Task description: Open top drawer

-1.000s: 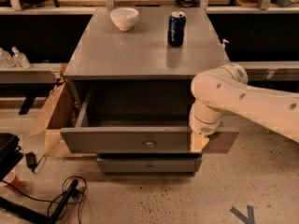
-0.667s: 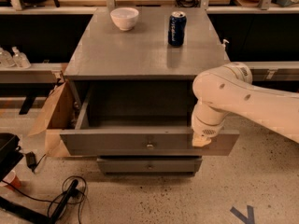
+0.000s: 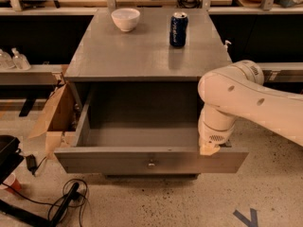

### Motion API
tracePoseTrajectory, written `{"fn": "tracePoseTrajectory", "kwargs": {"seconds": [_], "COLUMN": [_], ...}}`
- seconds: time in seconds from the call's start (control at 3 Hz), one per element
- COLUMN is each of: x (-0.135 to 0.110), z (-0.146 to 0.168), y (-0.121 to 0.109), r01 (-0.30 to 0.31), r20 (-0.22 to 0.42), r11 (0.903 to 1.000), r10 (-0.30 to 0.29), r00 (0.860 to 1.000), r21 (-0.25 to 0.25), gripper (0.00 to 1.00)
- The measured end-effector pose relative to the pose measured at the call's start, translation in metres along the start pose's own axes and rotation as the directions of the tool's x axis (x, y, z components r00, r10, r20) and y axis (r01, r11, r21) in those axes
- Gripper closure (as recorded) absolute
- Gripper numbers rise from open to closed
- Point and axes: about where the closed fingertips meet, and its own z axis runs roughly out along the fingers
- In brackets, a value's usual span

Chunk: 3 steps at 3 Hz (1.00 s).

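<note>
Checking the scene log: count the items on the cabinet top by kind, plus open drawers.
bowl: 1
can: 1
top drawer, open: 1
total: 3
gripper at the drawer's front right corner.

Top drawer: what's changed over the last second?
The top drawer slid a little further out toward the camera. The hand, at the right end of the drawer front's top edge, came along with it. The bowl and the can on the cabinet top stayed put.
</note>
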Motion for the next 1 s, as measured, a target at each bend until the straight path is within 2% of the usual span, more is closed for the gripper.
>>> {"fn": "tracePoseTrajectory", "kwargs": {"seconds": [0.33, 1.0], "x": [0.0000, 0.0011], "z": [0.0004, -0.0009], "y": [0.0000, 0.0010], "r01": [0.000, -0.001], "r20": [0.000, -0.002], "r11": [1.0000, 1.0000], "r10": [0.000, 0.001], "r00": [1.000, 1.000], "r21": [0.000, 0.002], "gripper": [0.82, 0.36]}}
